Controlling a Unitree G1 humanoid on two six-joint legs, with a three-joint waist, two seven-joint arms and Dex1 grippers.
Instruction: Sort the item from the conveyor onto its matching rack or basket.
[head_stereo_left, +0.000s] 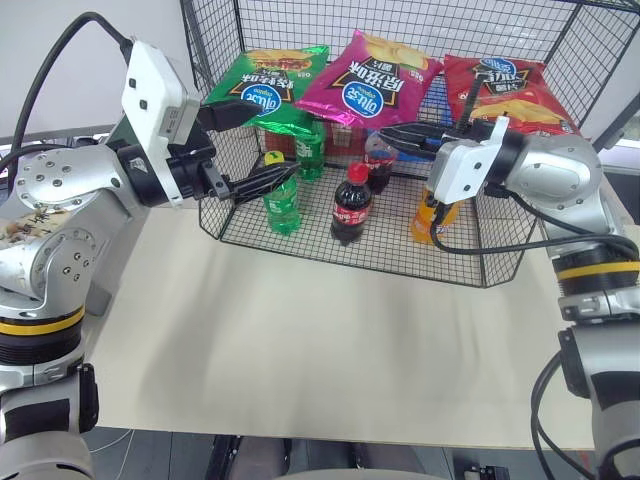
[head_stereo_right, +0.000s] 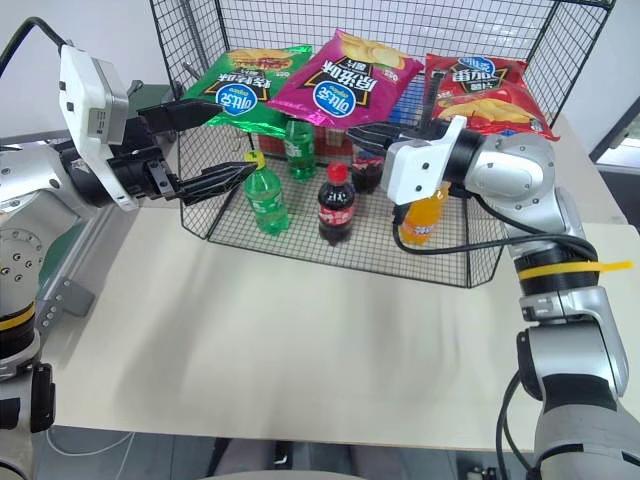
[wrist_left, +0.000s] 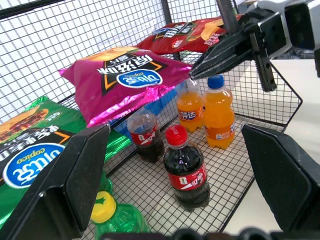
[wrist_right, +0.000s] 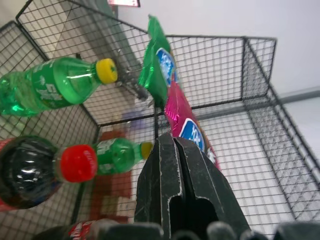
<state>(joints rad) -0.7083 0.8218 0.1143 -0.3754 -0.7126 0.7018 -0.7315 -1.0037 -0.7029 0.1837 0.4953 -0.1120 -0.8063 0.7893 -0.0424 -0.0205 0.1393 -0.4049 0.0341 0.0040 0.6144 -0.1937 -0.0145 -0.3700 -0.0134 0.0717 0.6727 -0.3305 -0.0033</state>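
The magenta-pink crisp bag (head_stereo_left: 372, 78) lies on the upper shelf of the black wire-mesh rack (head_stereo_left: 400, 250), between a green crisp bag (head_stereo_left: 268, 88) on its left and a red crisp bag (head_stereo_left: 500, 90) on its right. All three bags rest side by side with their printed faces up, the pink one overlapping the edge of the green one.

On the rack's lower floor stand several bottles: two green soda bottles (head_stereo_left: 283, 203), one nearer the front with a yellow cap, two dark cola bottles (head_stereo_left: 351, 205), the front one with a red cap, and orange soda bottles (wrist_left: 218, 112) toward the right side, one with a blue cap.

The left gripper (head_stereo_left: 240, 150) sits at the rack's left front corner with its two black fingers spread wide apart, one finger up by the green bag's edge and the other lower, by the mesh near the yellow-capped bottle; it holds nothing. The right gripper (head_stereo_left: 395, 137) reaches in over the rack from the right, its fingers pressed tightly together with nothing between them, the tip just below the pink bag's front edge, above the cola bottles. In the left wrist view the closed tip sits just beside the bag's lower corner; whether it touches cannot be told.

The rack stands on a pale beige table (head_stereo_left: 300, 350)
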